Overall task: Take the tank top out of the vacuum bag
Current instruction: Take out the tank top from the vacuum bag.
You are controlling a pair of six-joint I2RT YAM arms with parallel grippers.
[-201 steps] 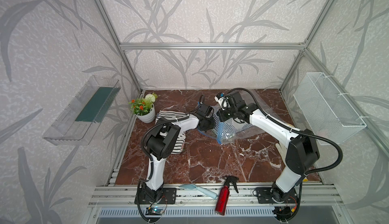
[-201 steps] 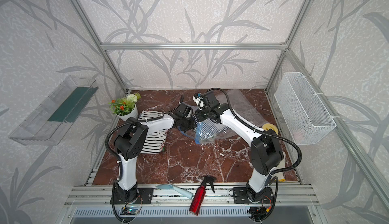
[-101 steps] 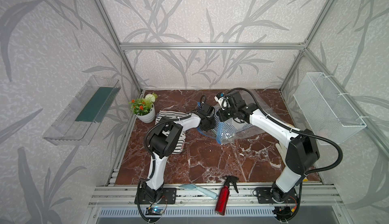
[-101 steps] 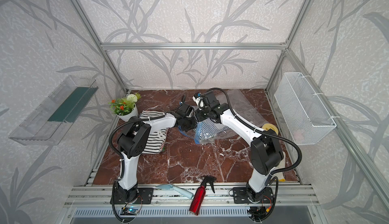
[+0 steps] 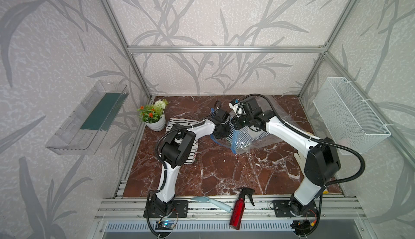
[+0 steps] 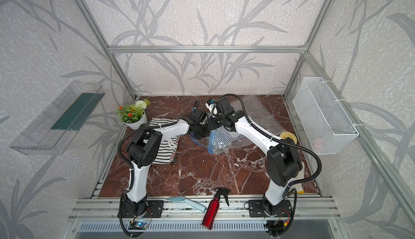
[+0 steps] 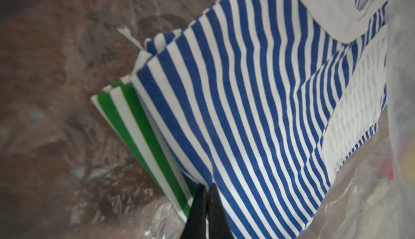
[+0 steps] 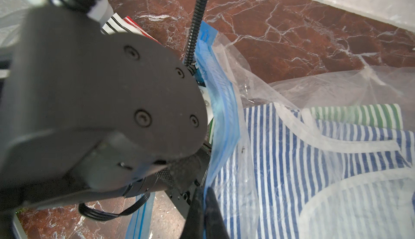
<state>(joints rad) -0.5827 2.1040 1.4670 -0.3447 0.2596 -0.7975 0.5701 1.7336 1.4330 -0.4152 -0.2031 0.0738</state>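
Observation:
The vacuum bag [image 5: 269, 118] lies crinkled at the middle back of the marble table, its blue zip strip [image 8: 224, 105] forming the open mouth. Inside it is the blue-and-white striped tank top [image 7: 247, 92], which shows through the plastic in the right wrist view [image 8: 292, 170]. A green-striped garment [image 7: 134, 132] lies under it. My left gripper [image 7: 207, 187] reaches into the mouth [image 5: 221, 132] and is shut on the tank top's edge. My right gripper [image 8: 203, 190] is shut on the zip strip, holding the mouth up.
A black-and-white striped cloth [image 5: 193, 152] lies under the left arm, next to a flower pot [image 5: 153, 117]. A red spray bottle [image 5: 238, 206] and a pale blue brush [image 5: 211, 202] rest on the front rail. A wire basket [image 5: 350, 116] hangs on the right wall.
The left gripper has pushed a little further into the bag mouth and closed on the tank top. The right arm has held still on the zip strip.

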